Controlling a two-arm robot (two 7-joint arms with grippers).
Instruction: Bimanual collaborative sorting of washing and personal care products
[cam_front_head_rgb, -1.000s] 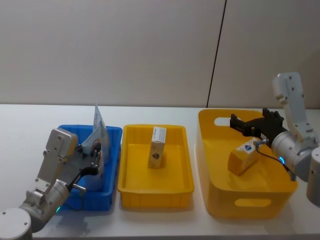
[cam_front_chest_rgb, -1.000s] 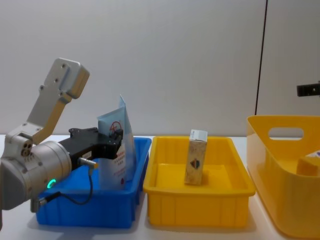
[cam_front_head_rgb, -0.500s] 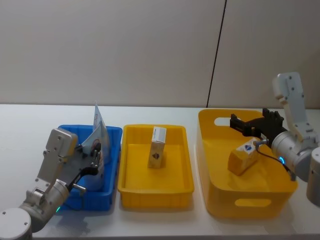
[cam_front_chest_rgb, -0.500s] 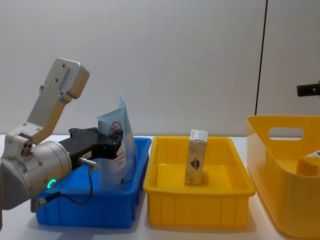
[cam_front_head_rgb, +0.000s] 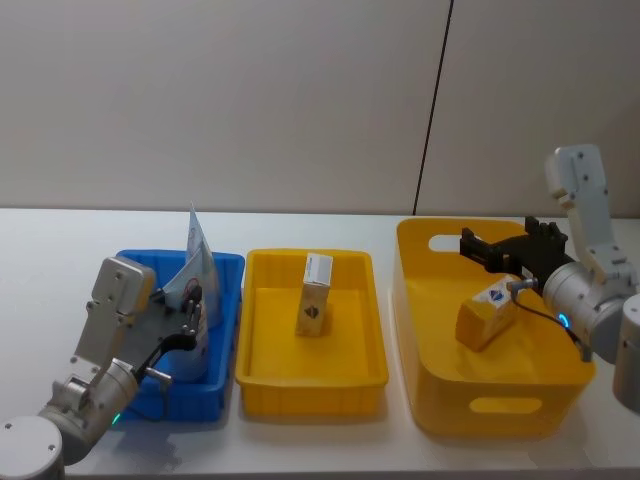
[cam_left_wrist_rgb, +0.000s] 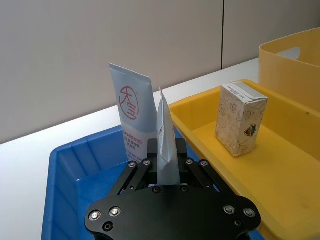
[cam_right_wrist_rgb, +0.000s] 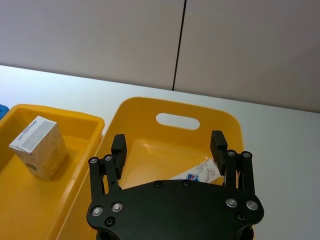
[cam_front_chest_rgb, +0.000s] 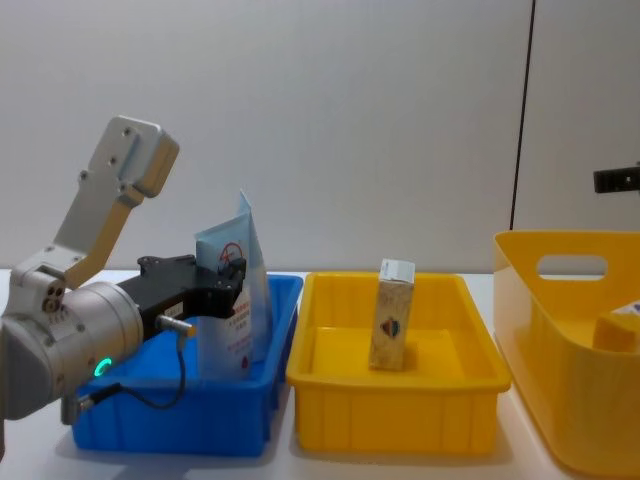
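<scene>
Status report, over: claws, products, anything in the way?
Left claw shut on pouch in blue bin. Right claw open over big yellow bin, carton lying inside. Second pouch close beside the held one.

Left gripper (cam_left_wrist_rgb: 165, 162) is clamped on a light-blue pouch (cam_left_wrist_rgb: 165, 132), which sits edge-on and upright over the blue bin (cam_left_wrist_rgb: 75, 165). A second pouch (cam_left_wrist_rgb: 134, 120) stands just behind it, red print facing the camera. A beige carton (cam_left_wrist_rgb: 240, 120) is upright in the adjacent yellow tray (cam_left_wrist_rgb: 295, 170).

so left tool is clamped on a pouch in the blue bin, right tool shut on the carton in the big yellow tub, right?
No: the right tool is open above the carton in the big yellow tub, not gripping it, per the right wrist view. Rest is right.
</scene>
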